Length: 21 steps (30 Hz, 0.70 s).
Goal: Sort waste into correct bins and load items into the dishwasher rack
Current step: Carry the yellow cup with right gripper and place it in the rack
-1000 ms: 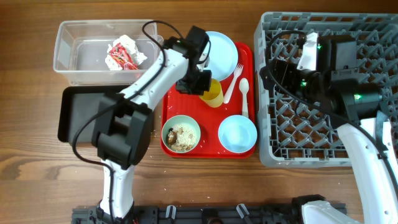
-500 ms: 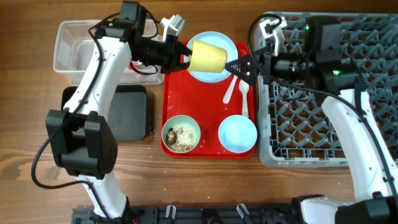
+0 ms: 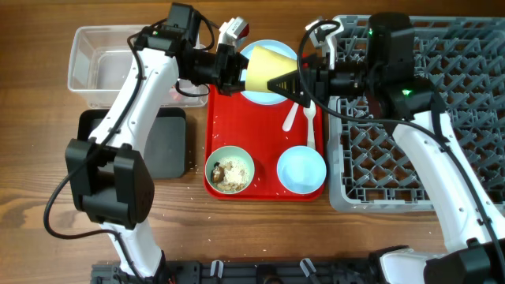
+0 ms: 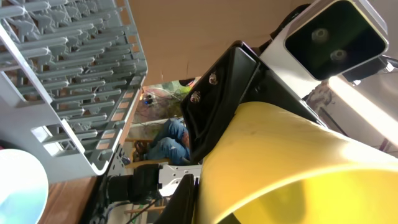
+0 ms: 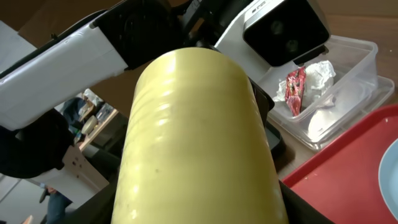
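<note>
The small yellow cup point(image 3: 264, 69) hangs on its side above the pale blue plate point(image 3: 272, 47), held between both arms. My left gripper point(image 3: 237, 71) is shut on its left end; the cup fills the lower right of the left wrist view point(image 4: 298, 162). My right gripper point(image 3: 288, 81) has its dark fingers against both sides of the cup point(image 5: 199, 143). The pale green bowl point(image 3: 230, 170) holds rice-like scraps point(image 3: 233, 173). The light blue bowl point(image 3: 301, 169), white fork point(image 3: 292, 118) and spoon point(image 3: 309, 118) lie on the red tray. The napkin point(image 5: 320, 71) and red wrapper point(image 5: 295, 84) lie in the clear tub point(image 5: 348, 68).
The red serving tray point(image 3: 237, 126) sits mid-table. The grey rack point(image 3: 442, 142) stands at the right and also shows in the left wrist view point(image 4: 74, 74). The clear tub point(image 3: 102, 67) is at the back left, with the black tray point(image 3: 162, 142) in front of it.
My left arm lifted the yellow cup off the red tray and swung it sideways over the plate. My right gripper moved left from the rack and closed around the cup.
</note>
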### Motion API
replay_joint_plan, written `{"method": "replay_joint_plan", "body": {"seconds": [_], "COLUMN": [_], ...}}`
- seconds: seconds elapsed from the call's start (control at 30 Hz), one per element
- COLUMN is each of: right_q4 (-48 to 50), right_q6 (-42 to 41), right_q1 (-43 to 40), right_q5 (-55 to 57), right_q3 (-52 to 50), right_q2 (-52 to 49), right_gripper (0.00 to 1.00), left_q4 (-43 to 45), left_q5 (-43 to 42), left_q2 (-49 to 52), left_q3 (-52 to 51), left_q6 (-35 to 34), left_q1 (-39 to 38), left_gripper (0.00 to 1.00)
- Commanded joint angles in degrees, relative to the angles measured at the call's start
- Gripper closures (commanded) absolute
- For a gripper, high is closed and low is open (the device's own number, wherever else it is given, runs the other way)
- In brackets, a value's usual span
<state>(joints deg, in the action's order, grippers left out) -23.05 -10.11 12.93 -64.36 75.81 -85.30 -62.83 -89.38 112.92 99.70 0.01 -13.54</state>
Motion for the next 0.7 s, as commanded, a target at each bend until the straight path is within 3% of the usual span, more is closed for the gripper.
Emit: {"method": "replay_joint_plan", "body": {"seconds": [0.0,0.1,0.27,0.47,0.53,0.67], "right_q4": [0.79,0.76,-5.66,-33.33,-40.37,-56.08], "right_q6": [0.98,0.94,0.48,-2.43,-4.57,-12.68], "right_q1": [0.24,-1.46,-10.12,-19.71,-18.60,-13.27], "right_q5": [-2.14,-2.12,2.14,32.65,40.30,57.05], "right_q3": [0.57,0.59,0.59,1.03,1.03,1.03], "right_q2": [-0.63,-0.28,3.19,12.76,14.16,13.49], "right_gripper": [0.51,0.57,0.58,0.58,0.58,0.56], "left_q4": [-0.20,-0.20,0.59,5.18,6.49,6.47], "left_q5": [-0.96,-0.96,0.50,6.69,12.24,31.45], "left_q2": [-0.44,-0.42,-0.42,-0.42,-0.44,-0.42], "left_q3": [0.37,0.37,0.37,0.37,0.37,0.37], "left_q6": [0.00,0.00,0.00,0.00,-0.02,-0.46], "left_q1": [-0.22,-0.24,1.18,6.97,7.82,8.13], "left_gripper": [0.84,0.63,0.54,0.38,0.37,0.36]}}
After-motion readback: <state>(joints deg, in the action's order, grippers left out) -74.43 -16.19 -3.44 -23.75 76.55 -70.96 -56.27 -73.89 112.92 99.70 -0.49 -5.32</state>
